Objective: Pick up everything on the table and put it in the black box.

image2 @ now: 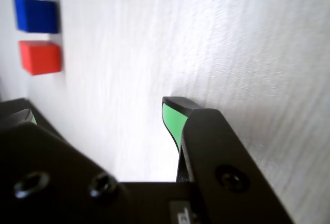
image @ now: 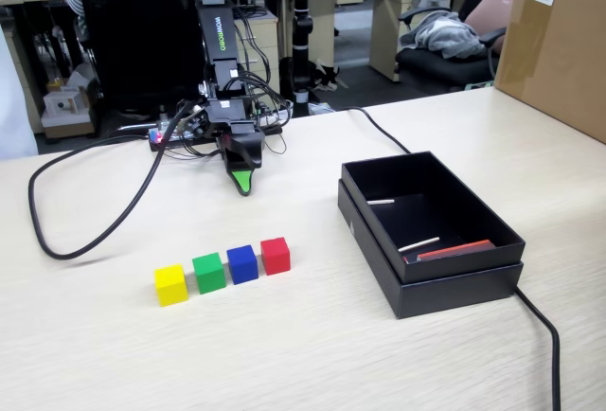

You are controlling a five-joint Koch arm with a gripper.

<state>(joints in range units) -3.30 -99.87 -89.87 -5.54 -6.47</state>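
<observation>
Four cubes sit in a neat row on the tabletop (image: 114, 354), sides nearly touching: yellow cube (image: 170, 284), green cube (image: 208, 272), blue cube (image: 242, 264), red cube (image: 276, 255), running left to right in the fixed view. None of them is touched. The arm is folded low behind the row, its tool (image: 244, 182) pointing down with the green-padded tip right at the tabletop, well apart from the cubes. From the wrist view the tool (image2: 103, 118) is apart, empty wood grain showing between one green-faced finger and the other at the left edge, though that second one is dark and mostly hidden, so the gap is hard to judge fully. The black box (image: 454, 290) stands to the right of the row, open, holding two thin white sticks (image: 418, 243) and a flat red strip (image: 454, 250). A black cable (image: 90, 241) loops across the tabletop.
</observation>
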